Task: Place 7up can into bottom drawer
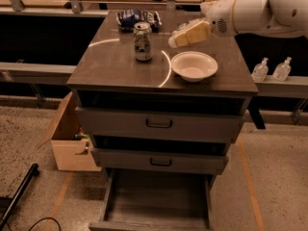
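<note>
The 7up can point(143, 41) stands upright on the cabinet top, left of centre, green and white with a silver top. The gripper point(177, 39), pale yellow at the end of a white arm point(255, 13), hovers above the cabinet top just right of the can and behind the white bowl, apart from the can and holding nothing that I can see. The bottom drawer point(156, 203) is pulled open below, with a plain grey floor and nothing in it.
A white bowl point(194, 65) sits right of the can. A dark snack bag point(137, 17) lies behind the can. Two upper drawers with black handles point(159, 123) are partly open. A cardboard box point(72, 141) stands on the floor at left. Two small bottles point(272, 69) stand at right.
</note>
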You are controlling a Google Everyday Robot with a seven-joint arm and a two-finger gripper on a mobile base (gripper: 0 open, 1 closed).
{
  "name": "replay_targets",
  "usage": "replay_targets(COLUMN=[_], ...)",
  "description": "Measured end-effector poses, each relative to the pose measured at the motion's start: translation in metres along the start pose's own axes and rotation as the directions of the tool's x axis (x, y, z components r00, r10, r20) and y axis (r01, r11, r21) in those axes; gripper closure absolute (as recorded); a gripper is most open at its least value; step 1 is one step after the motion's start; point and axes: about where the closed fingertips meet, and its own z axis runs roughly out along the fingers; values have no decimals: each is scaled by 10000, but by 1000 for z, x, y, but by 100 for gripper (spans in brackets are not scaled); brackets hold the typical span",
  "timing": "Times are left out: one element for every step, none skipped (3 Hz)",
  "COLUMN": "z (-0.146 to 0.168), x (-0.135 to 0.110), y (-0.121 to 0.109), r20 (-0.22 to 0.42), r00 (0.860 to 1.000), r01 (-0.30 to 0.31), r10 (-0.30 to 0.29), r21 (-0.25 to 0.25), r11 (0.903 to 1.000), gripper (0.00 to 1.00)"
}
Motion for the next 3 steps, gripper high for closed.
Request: replay_targets(z=[55,98,134], x=[-7,-9,0], y=[-8,-12,-9], r20=[717,986,800], r00=[9969,9942,9960], r01=[298,391,379], r10=[-333,-441,-393], r21=[484,521,187], r11=[9984,9979,9991], gripper=[0,0,0])
